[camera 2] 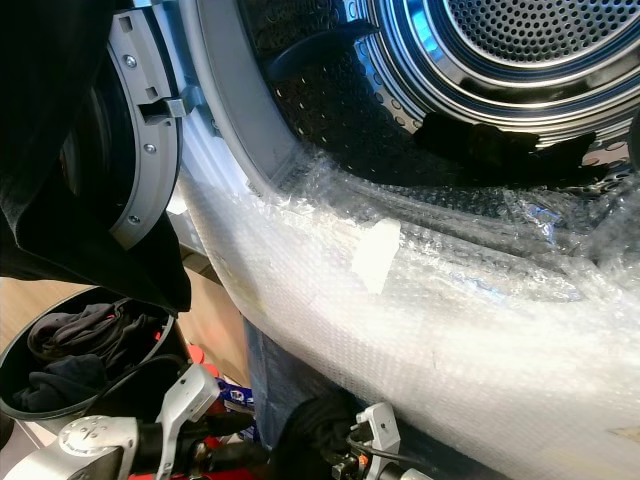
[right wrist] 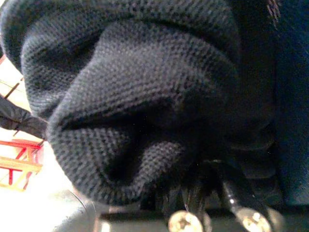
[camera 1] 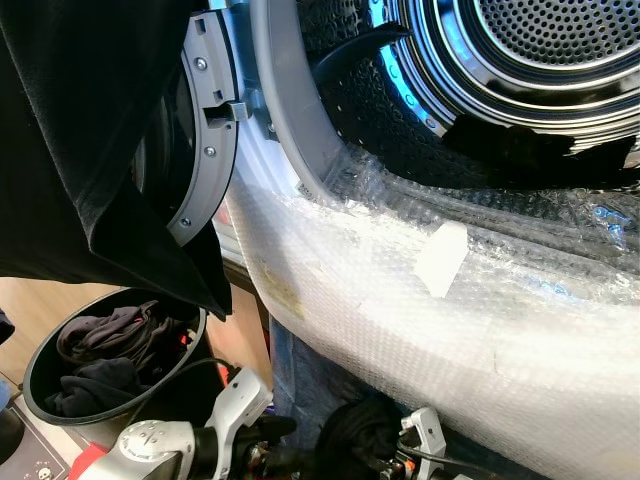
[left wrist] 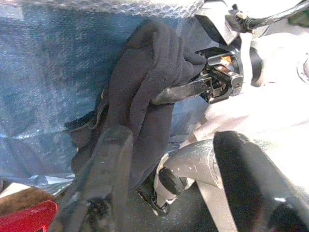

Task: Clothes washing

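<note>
While the right tool is clamping a dark knit garment low at six o'clock, loading is underway; next it needs lifting toward the drum at one o'clock.

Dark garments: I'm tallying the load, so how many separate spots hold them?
4: a black cloth draped over the door, a pile in the basket, dark garments inside the drum, a knit piece in the right tool. More may be hidden.
</note>
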